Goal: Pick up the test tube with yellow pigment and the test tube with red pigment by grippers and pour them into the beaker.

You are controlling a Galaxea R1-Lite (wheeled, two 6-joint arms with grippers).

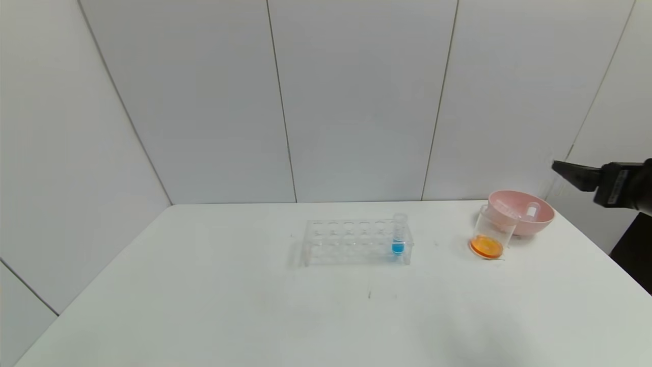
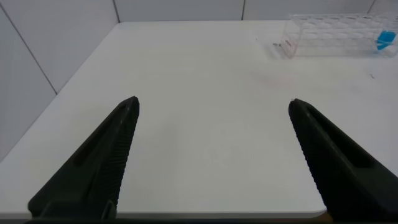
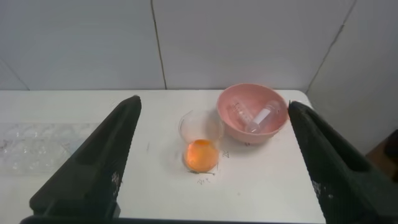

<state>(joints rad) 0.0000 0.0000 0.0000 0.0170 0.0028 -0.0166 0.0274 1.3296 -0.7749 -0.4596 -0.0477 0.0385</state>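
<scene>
I judge the pouring done: the one beaker (image 1: 490, 235) on the table (image 1: 254, 306) holds orange liquid, and two emptied test tubes (image 3: 254, 116) lie in the pink bowl (image 1: 530, 218) just behind it. One blue tube (image 1: 399, 233) remains racked. My right gripper (image 3: 214, 162) and left gripper (image 2: 211, 155) both have fingers spread wide, empty.

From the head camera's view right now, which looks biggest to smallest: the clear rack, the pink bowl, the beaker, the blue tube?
1. The clear rack, widest by far.
2. The pink bowl.
3. The beaker, narrower than the bowl; it stands nearer the camera, so the true gap is unsure.
4. The blue tube, smallest.
</scene>
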